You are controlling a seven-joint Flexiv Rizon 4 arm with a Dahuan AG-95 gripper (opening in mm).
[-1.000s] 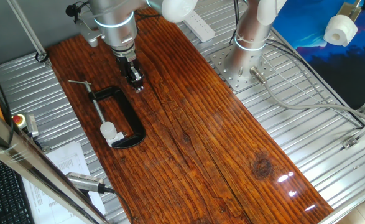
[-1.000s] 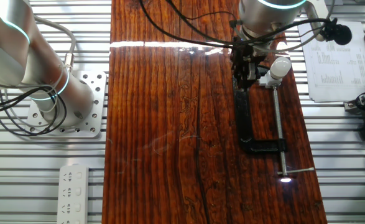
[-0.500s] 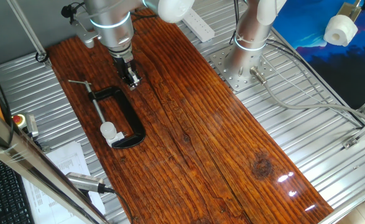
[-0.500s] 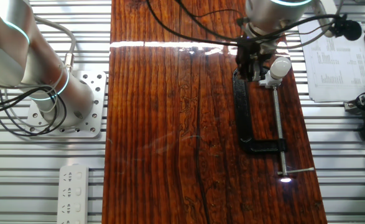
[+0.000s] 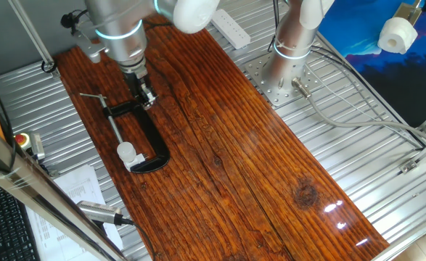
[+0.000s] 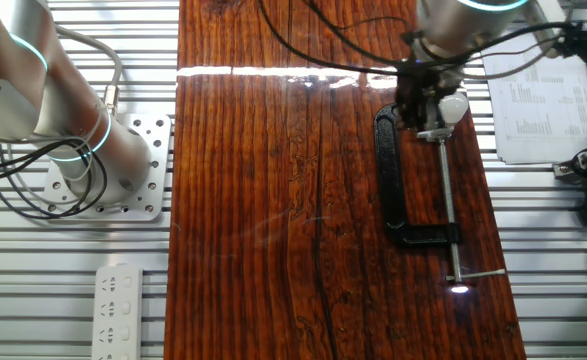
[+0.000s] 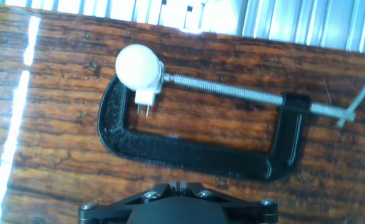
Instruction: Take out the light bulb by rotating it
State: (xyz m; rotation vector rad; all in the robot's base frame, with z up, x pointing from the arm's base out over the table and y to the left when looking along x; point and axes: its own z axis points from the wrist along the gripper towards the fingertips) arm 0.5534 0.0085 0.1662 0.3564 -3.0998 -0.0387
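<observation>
The light bulb is a small white dome seated in a white socket block. A black C-clamp holds the block on the wooden board. My gripper hangs above the clamp's frame, apart from the bulb. In the hand view its fingers sit together at the bottom edge with nothing between them, and the bulb lies ahead at upper left.
The clamp's screw rod and T-handle stretch to the right. A silver cylindrical tool lies off the board's edge by papers. A second arm's base stands on the metal table, and a power strip lies near it.
The gripper has moved only a short way, closer to the bulb. Bulb and clamp have not moved.
</observation>
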